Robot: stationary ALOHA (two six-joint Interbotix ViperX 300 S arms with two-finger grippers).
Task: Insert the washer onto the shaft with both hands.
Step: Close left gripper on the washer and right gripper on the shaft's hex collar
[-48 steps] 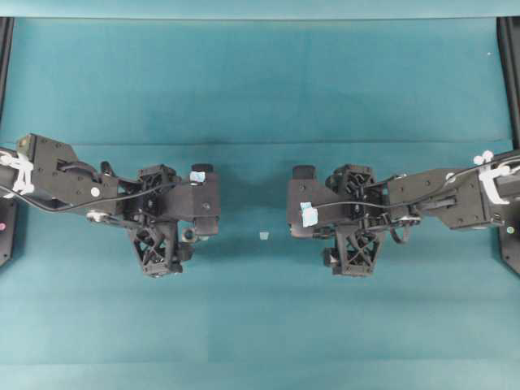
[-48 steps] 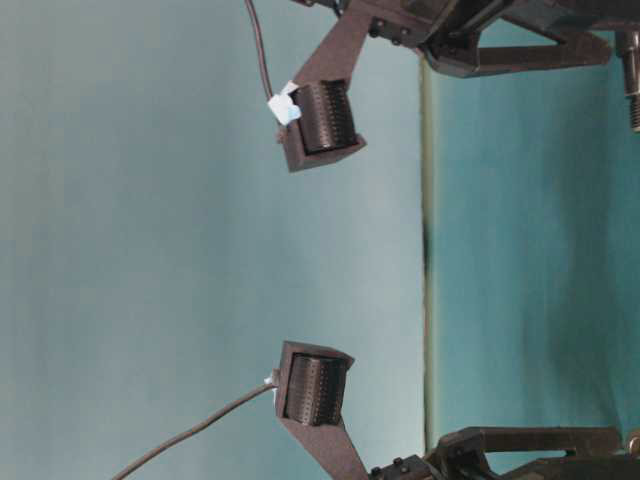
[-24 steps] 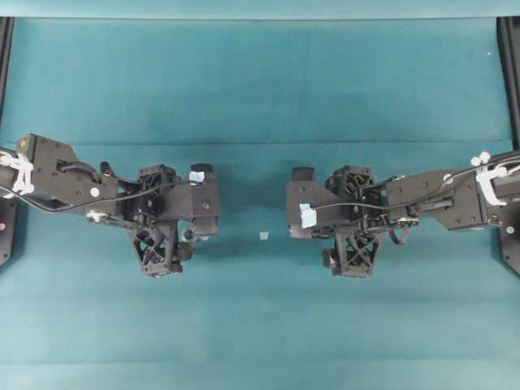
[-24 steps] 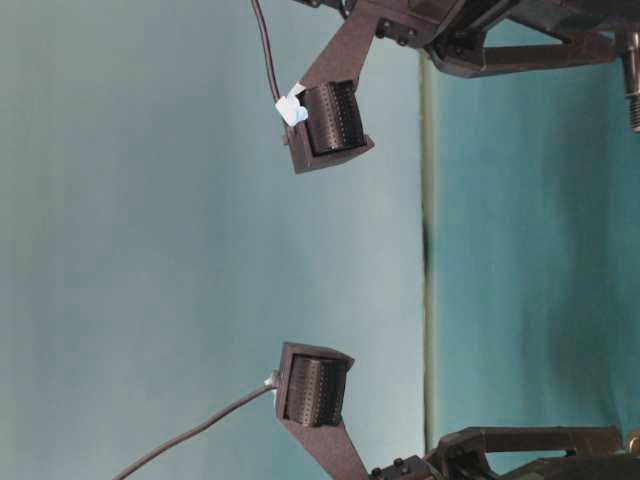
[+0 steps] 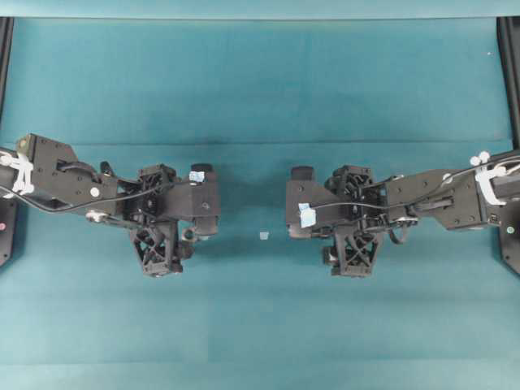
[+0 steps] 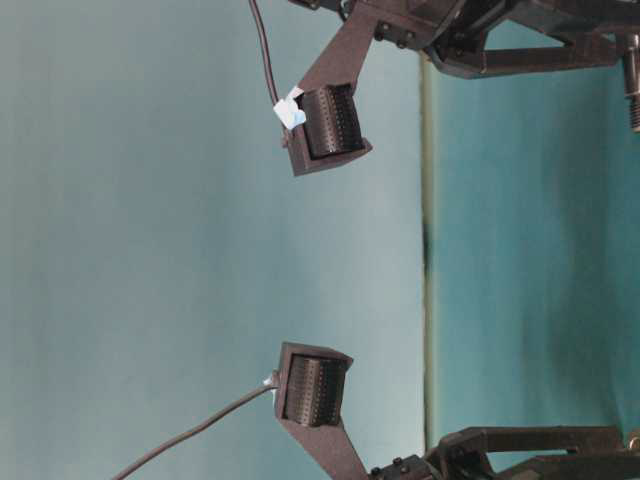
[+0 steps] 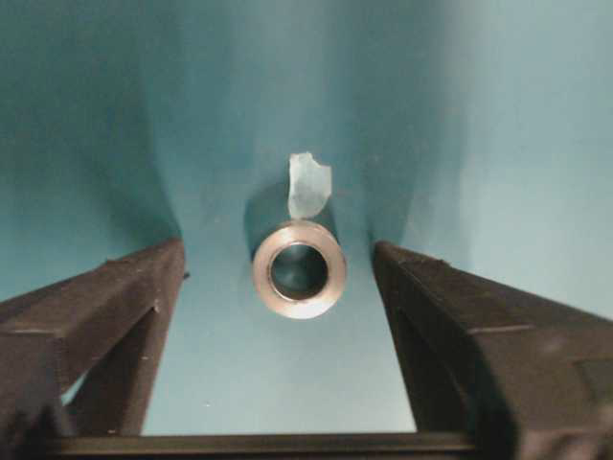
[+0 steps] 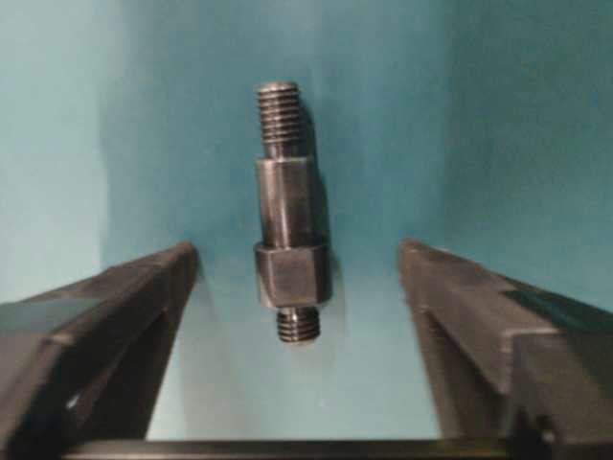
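My left gripper (image 7: 299, 316) sits low over the teal table (image 5: 260, 81), jaws standing wide with clear cloth on either side of the washer (image 7: 299, 269). The washer lies flat between my fingers (image 7: 91, 316), touching neither, its round hole facing up at my wrist camera. Just beyond it, touching or nearly touching its far rim, lies a pale blue-white scrap (image 7: 308, 184).

My right gripper (image 8: 299, 316) is likewise parted, holding nothing. The shaft (image 8: 287, 247) lies on the cloth between its fingers (image 8: 96, 316), apart from both, running lengthwise away from the wrist camera: a short threaded stub nearest me, then the thick collar, a narrower body, and a threaded tip at the far end.

From overhead, my two grippers face each other across the middle of the table, left gripper (image 5: 203, 203) and right gripper (image 5: 302, 203) well apart, with a small pale scrap (image 5: 263, 236) on the cloth between them. In that view I can't make out the shaft, and a pale ring under my left gripper may be the washer, though it is too small to be sure. The table-level view shows only my cabled wrist-camera housings and parts of both arms against the backdrop.
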